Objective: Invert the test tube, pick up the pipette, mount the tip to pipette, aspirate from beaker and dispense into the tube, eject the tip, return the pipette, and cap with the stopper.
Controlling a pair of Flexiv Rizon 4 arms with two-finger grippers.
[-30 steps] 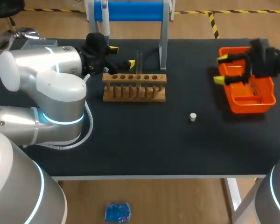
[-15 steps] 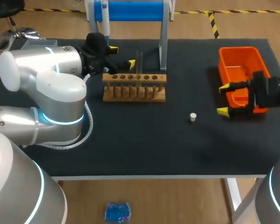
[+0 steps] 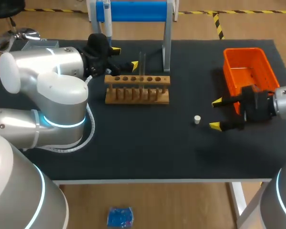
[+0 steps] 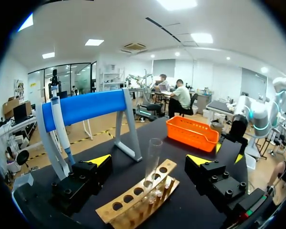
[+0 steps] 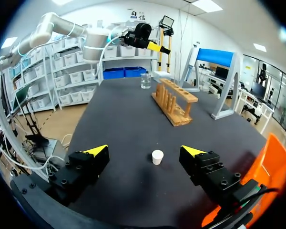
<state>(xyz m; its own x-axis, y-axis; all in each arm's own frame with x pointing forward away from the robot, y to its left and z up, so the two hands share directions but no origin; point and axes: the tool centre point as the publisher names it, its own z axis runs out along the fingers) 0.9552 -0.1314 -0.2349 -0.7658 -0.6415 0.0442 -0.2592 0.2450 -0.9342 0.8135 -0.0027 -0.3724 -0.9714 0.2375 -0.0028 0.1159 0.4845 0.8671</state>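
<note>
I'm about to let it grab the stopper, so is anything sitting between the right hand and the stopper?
Nothing visible does. The stopper stands alone on the bare table, just ahead of the open right hand and roughly centred on it. The rack is farther off, beyond the stopper.

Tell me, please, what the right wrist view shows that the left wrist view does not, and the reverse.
Only the right wrist view: the white stopper ahead of the right gripper, whose fingers are open, and the beaker beyond the wooden rack. Only the left wrist view: the test tube upright in that rack, between the open fingers of the left gripper and touching neither, and the pipette hanging on the blue stand. Both: the rack, the stand and the orange tray.
</note>
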